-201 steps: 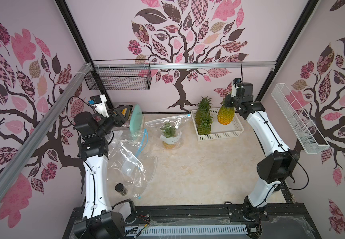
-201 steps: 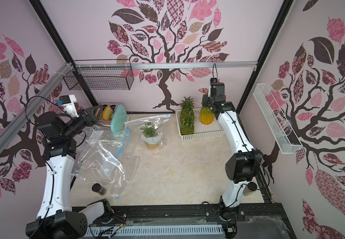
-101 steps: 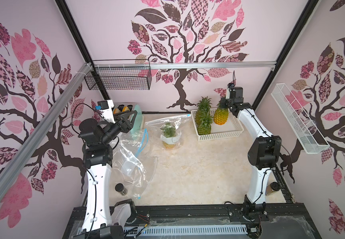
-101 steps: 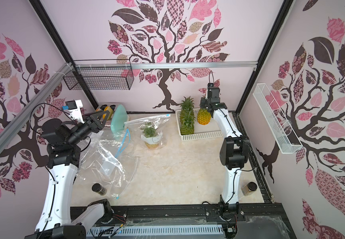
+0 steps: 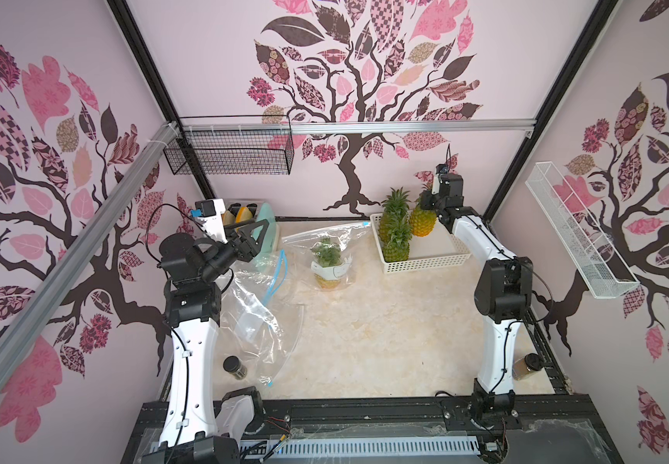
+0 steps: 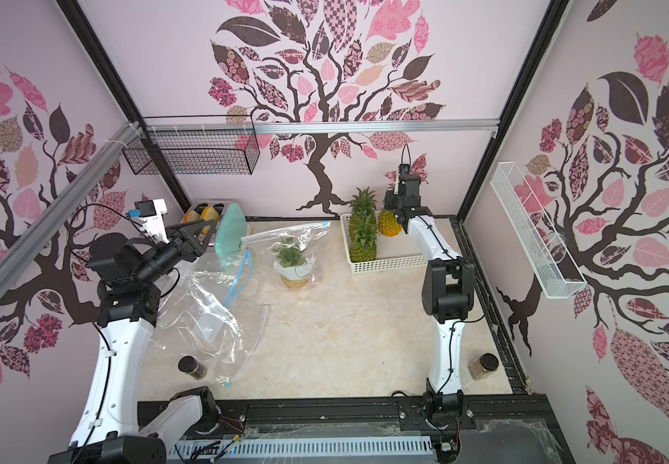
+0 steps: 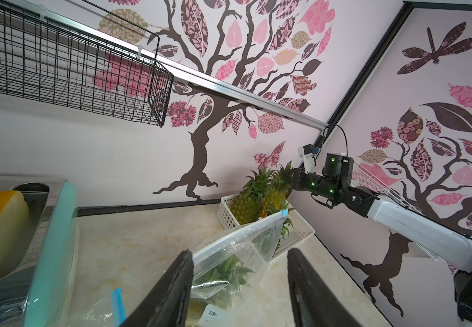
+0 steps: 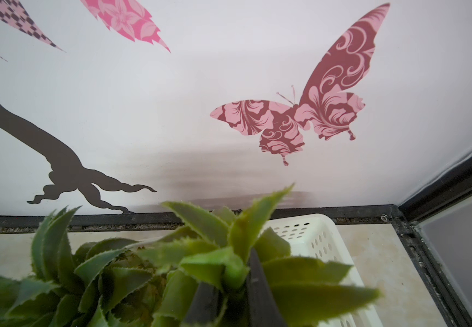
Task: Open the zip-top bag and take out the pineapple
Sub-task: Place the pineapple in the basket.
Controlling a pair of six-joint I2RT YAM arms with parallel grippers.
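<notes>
Robot arms flank a marble-look table (image 5: 385, 333) inside a booth papered with pink trees. At far left the left gripper (image 5: 259, 235) hangs above the table with its jaws apart and nothing between them; in the left wrist view its two black fingers (image 7: 172, 286) frame the bag beyond. Just behind it stands a teal-sided toaster (image 5: 266, 225) with yellow slices in its slots. Below the gripper, crumpled clear empty bags (image 5: 260, 317) lie spread over the table's left side, and a dark-lidded jar (image 5: 234, 367) stands at their near edge.

Near the table's centre, towards the far wall, stands the zip-top bag (image 5: 336, 241), its zip strip (image 5: 324, 232) raised and tipped with a blue slider; whether the strip is sealed cannot be told. The bagged pineapple (image 5: 326, 265) stands upright inside it, green crown up, with a white label (image 5: 334, 272) on its front.

To the right, a white basket (image 5: 425, 263) at the far right holds two green pineapples (image 5: 395, 241). The right gripper (image 5: 429, 199) is clamped on the crown of a yellow pineapple (image 5: 422, 221) at the basket's far end; the right wrist view shows a finger (image 8: 257, 280) buried among the leaves. Whether that fruit rests on the basket floor cannot be told. A brown spice jar (image 5: 525, 365) stands near the right arm's base.
</notes>
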